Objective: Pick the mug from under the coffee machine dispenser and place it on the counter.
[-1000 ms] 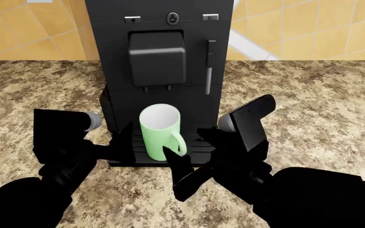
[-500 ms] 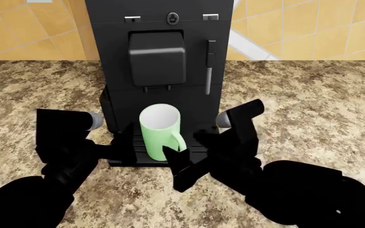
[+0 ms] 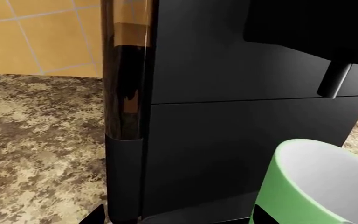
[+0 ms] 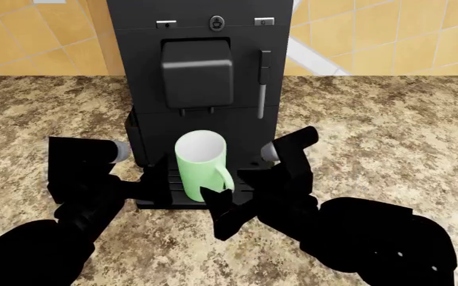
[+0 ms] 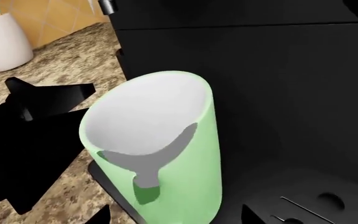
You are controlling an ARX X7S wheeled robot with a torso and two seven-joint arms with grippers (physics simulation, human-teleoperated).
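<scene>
The pale green mug (image 4: 201, 162) stands upright on the drip tray under the black dispenser (image 4: 197, 72) of the coffee machine (image 4: 201, 36), its handle (image 4: 225, 179) facing my right gripper. My right gripper (image 4: 234, 193) is open, its fingertips low on either side of the mug's handle side. In the right wrist view the mug (image 5: 166, 140) fills the gap between the jaws of the right gripper (image 5: 175, 217). My left gripper (image 4: 155, 182) is open and empty at the machine's front left corner. In the left wrist view it (image 3: 175, 219) faces the left part of the machine's front, with the mug (image 3: 309, 186) off to one side.
The speckled granite counter (image 4: 388, 131) spreads to both sides of the machine. Orange wall tiles (image 4: 46, 36) stand behind. A white vase (image 5: 5, 42) shows far off on the counter in the right wrist view. The slotted drip tray (image 5: 309, 205) lies under the mug.
My right gripper has moved left and in toward the mug, so its fingers now bracket the mug's lower part. The left gripper and the mug have hardly moved.
</scene>
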